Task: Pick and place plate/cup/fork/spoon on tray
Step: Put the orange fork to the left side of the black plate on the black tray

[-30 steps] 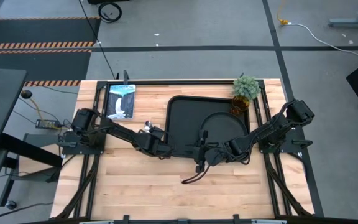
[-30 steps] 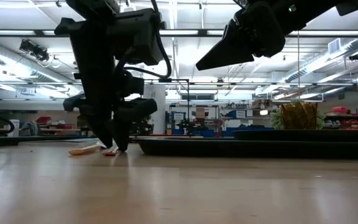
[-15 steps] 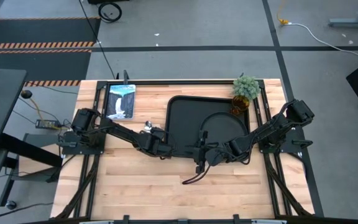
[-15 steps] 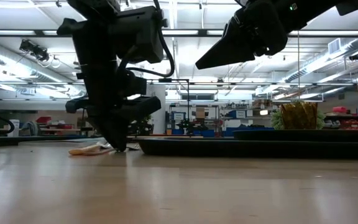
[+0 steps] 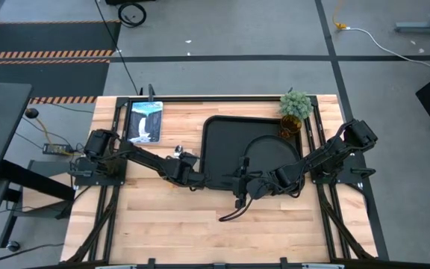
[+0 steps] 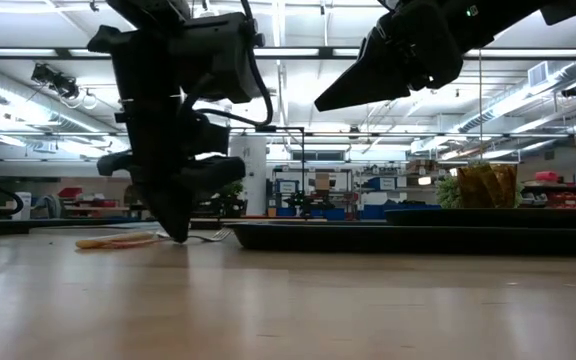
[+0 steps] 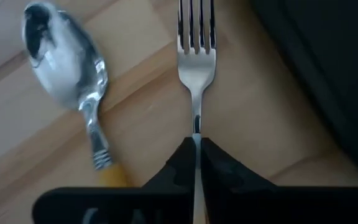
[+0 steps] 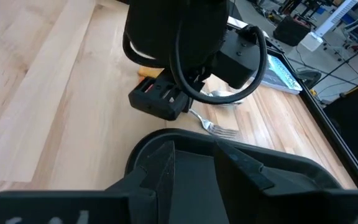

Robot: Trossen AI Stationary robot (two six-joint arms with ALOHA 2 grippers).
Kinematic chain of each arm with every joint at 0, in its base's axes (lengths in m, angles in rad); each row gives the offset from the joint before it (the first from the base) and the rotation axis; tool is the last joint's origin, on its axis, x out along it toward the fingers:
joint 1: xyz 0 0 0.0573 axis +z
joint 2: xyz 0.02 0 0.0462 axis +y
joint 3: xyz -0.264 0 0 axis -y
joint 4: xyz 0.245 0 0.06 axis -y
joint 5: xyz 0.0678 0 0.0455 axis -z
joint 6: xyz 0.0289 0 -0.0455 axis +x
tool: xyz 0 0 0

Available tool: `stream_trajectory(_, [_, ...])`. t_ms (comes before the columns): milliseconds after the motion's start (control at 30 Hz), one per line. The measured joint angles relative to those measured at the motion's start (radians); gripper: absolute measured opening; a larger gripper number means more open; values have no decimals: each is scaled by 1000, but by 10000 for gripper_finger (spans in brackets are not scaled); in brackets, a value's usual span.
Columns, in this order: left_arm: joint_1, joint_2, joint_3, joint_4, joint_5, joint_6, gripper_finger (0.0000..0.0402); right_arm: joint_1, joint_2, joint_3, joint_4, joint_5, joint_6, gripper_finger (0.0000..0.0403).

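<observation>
The fork [image 7: 196, 56] lies on the wooden table just left of the black tray [image 5: 215, 134], tines pointing away from my left gripper [image 7: 196, 140], which is shut on it. Beside it lies the spoon [image 7: 64, 56], bowl up, its orange handle [image 7: 114, 177] running under the gripper. The round black plate [image 5: 271, 153] rests flat on the tray [image 6: 368, 238]. At the tray's far right corner stands the amber cup [image 5: 288, 128]. My right gripper [image 5: 241, 188] hangs open above the tray's near left corner, touching nothing. My left gripper pinches the fork's thin metal stem [image 7: 196, 124], just behind the tines, between its two fingertips. The fingers point down from above and stand on either side of the stem. The tines [image 6: 208, 237] lie on the table, and the gripper hides the fork's handle.
A small green potted plant [image 5: 295, 104] stands behind the cup. A picture card [image 5: 145, 121] lies at the far left. A dark cable loop [image 5: 234, 213] hangs from the right arm over the bare wood near the front edge.
My left gripper has shut: its fingers, open astride the fork a second ago, have closed on the stem at the same spot on the table. In the low view an orange handle beside it has slid a little toward the table's left.
</observation>
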Motion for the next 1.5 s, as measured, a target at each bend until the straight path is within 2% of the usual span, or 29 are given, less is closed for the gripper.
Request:
stream_trajectory(400, [22,-59,32,-15,-42,5,18,0,0,0,11,-3,0,119])
stream_trajectory(600, [41,-64,119,-10,-131,78,22,0,0,0,29,0,-13,119])
stream_trajectory(700, [66,-63,133,74,-140,138,22,4,0,0,20,29,-48,119])
stream_trajectory(767, [85,-62,134,120,-124,176,21,18,-1,0,2,119,-94,119])
stream_trajectory(900, [112,-62,134,179,-83,204,20,48,-16,0,-21,375,-204,119])
stream_trajectory(1067, [120,-62,134,214,-70,164,22,55,-18,0,-56,695,-178,119])
stream_trajectory(1200, [121,-41,134,299,-47,154,20,57,-17,-32,-124,805,-87,119])
stream_trajectory(1300, [116,-10,136,402,-15,154,19,76,-17,-62,-124,847,-49,119])
stream_trajectory(1500, [98,65,137,510,-15,118,19,149,-18,-69,-117,937,-51,119])
